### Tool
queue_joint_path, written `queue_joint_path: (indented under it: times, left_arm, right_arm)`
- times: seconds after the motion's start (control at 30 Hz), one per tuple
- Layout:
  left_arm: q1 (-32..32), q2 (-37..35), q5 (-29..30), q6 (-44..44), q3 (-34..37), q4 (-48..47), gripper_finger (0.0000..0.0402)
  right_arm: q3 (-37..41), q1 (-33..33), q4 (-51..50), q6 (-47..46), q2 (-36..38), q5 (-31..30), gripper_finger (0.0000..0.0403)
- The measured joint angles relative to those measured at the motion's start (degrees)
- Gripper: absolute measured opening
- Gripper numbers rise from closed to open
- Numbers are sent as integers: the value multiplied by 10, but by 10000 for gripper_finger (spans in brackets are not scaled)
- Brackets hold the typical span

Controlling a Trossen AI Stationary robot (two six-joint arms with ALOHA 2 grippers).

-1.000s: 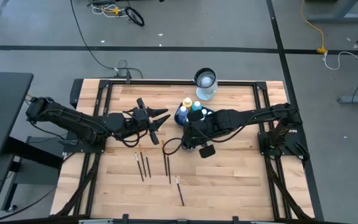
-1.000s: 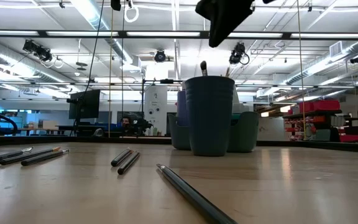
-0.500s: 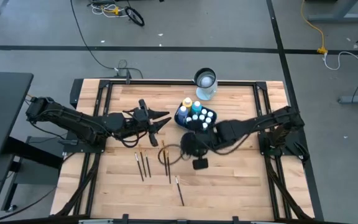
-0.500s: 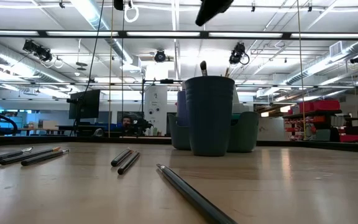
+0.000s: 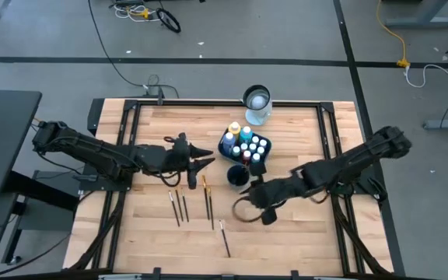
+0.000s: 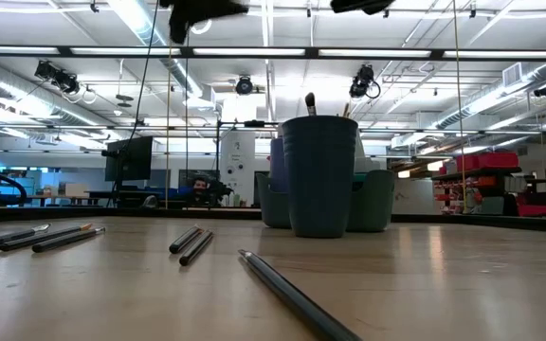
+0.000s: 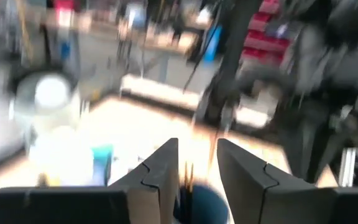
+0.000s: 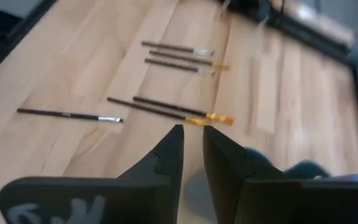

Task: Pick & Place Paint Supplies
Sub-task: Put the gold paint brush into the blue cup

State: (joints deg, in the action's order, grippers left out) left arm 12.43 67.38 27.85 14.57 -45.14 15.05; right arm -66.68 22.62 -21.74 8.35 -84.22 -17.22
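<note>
My left gripper [image 5: 203,162] sits over the table's middle-left, its arm stretched in high from the table's 9 o'clock edge and pointing toward 3 o'clock. In its wrist view the two fingers [image 7: 156,176] stand a little apart, and thin brush handles [image 7: 187,176] show in the gap (whether they are clamped or merely behind, I cannot tell). Just past the fingertips, toward 3 o'clock, is the dark cup [image 5: 238,174], which the low view shows upright with brush tips poking out of its top [image 6: 319,174].

My right gripper [image 5: 243,196] hangs at about 5 o'clock from that cup, its arm reaching in from the 3 o'clock edge, elbow raised and forearm angled down toward the boards. Its fingers [image 8: 165,157] are parted by a narrow slit with nothing between them.

The small paint bottles [image 5: 244,145] with white caps are clustered in a holder at 12 o'clock from the cup, a yellow one among them. The clear jar [image 5: 257,103] stands farther on, near the table's 12 o'clock edge.

The loose brushes [image 5: 180,207] lie flat on the wooden table [image 5: 302,233] at 6 o'clock from my left gripper, with one more brush [image 5: 225,238] lying apart, nearer the 6 o'clock edge.
</note>
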Motion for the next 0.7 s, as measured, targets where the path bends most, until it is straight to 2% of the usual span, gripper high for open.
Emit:
queue_joint_path:
  times: [0.17, 0.37, 0.5, 0.7]
  left_arm:
    - [-2, -5, 13, 174, 0, -185, 124]
    - [-3, 3, 23, 371, 10, -387, 124]
    - [-3, 3, 30, 461, 44, -369, 124]
    - [-3, 3, 30, 482, 102, -288, 119]
  right_arm:
    - [135, -16, 131, 45, 104, 1, 64]
    - [244, -39, 263, 85, 191, 0, 64]
    - [287, -51, 333, 109, 218, 0, 64]
    - [301, -61, 384, 123, 224, 1, 64]
